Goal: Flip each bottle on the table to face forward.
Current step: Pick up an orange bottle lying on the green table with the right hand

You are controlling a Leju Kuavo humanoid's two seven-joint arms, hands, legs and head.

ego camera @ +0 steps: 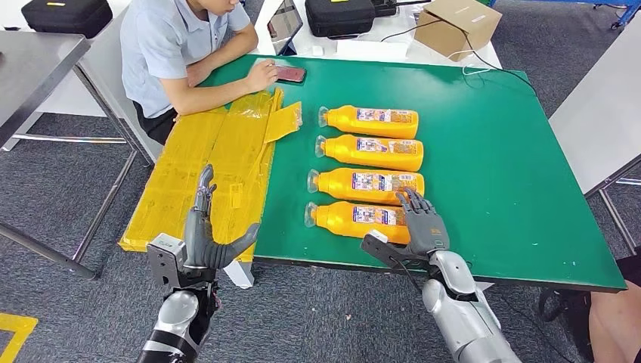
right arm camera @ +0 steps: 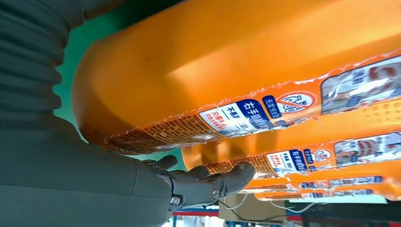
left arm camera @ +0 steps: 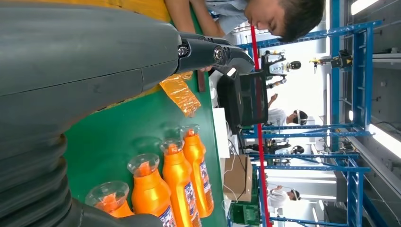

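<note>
Several orange bottles lie side by side on the green table [ego camera: 514,174], caps pointing left, labels up. The nearest bottle [ego camera: 351,218] has my right hand [ego camera: 423,225] at its base end, fingers laid over the top of it and reaching to the second bottle [ego camera: 366,184]; the thumb is at the near side. In the right wrist view the nearest bottle [right arm camera: 236,56] lies close against the palm, a finger [right arm camera: 222,182] stretched out under it. My left hand [ego camera: 204,234] hovers off the table's left edge, fingers apart and holding nothing. The bottle row [left arm camera: 177,175] also appears in the left wrist view.
Flattened yellow cardboard [ego camera: 196,166] hangs over the table's left side under my left hand. A person sits at the far left corner with a hand on a phone [ego camera: 290,73]. A brown box [ego camera: 457,26] and a black case [ego camera: 340,15] stand beyond the far edge.
</note>
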